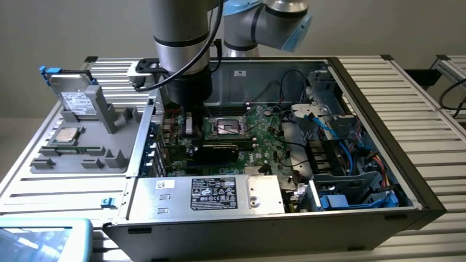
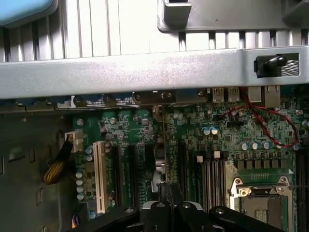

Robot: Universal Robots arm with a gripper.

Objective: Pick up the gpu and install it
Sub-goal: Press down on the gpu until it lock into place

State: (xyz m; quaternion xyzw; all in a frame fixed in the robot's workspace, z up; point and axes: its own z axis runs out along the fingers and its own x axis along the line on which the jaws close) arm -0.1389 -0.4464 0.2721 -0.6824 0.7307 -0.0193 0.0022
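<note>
At far left of the exterior view, on the slatted metal counter point(image 1: 407, 98): a grey plastic holder tray point(image 1: 109, 155). Carries an upright silver hard drive with white label point(image 1: 73, 98) at its back and a small square silver processor chip point(image 1: 67, 135) lying flat further forward.

Just right of the tray: an open black and grey computer case point(image 1: 291, 218), lying on its side with the green motherboard point(image 1: 269, 136) facing up. Receives the silver robot arm point(image 1: 182, 33), which reaches straight down into the case's left part, near the rear wall.

In the wrist view: jaws narrow, closed on the top edge of the gpu point(image 2: 161, 166), a thin flat card seen edge-on with some silver metal on it. Stands upright over the motherboard, between the white expansion slot point(image 2: 100, 176) and the dark memory slots point(image 2: 212, 174). Cannot tell whether seated in a slot or just above it.

Right of the arm: an empty square silver processor socket point(image 1: 227, 126). At the case's front: a silver power supply box with black label point(image 1: 211, 194). Furthest right: blue cables point(image 1: 331, 131) beside the drive bays.
</note>
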